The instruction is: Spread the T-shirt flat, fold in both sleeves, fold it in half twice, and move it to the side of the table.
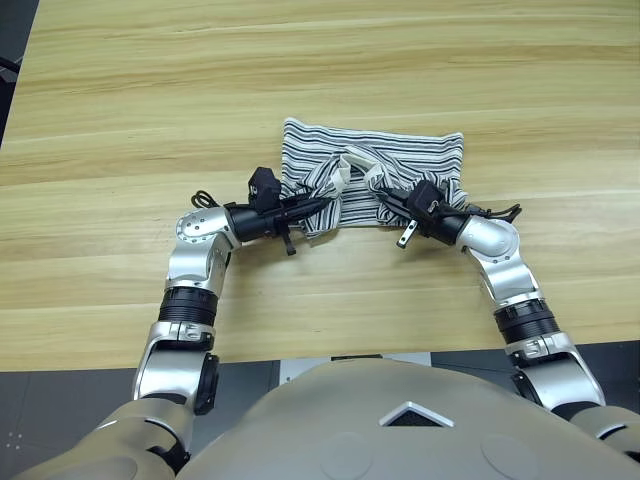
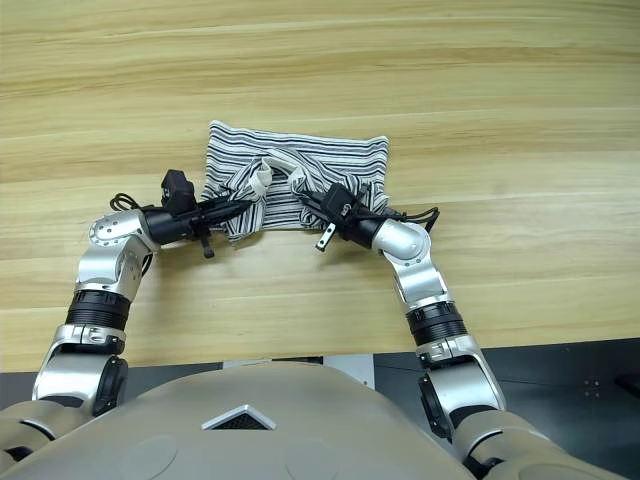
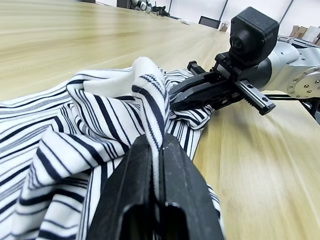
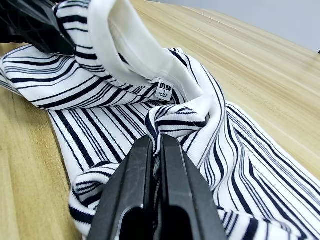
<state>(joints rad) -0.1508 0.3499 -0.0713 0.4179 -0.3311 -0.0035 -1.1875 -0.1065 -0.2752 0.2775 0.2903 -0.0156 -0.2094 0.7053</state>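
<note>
A black-and-white striped T-shirt (image 1: 400,155) lies folded into a rough rectangle on the wooden table (image 1: 150,90), its near edge bunched and lifted around the white collar (image 1: 345,168). My left gripper (image 1: 322,202) is shut on a pinch of striped cloth at the near left edge, seen close in the left wrist view (image 3: 155,145). On the near right edge my right gripper (image 1: 383,199) is shut on another fold of the T-shirt (image 4: 172,117), with its fingers (image 4: 150,170) clamped on the fabric. The two grippers stand a short distance apart, facing each other.
Bare wooden tabletop stretches far to the left, right and behind the shirt. The table's near edge (image 1: 330,352) runs just below my elbows, with dark floor beyond it. Chairs and boxes stand far off past the table's end (image 3: 210,20).
</note>
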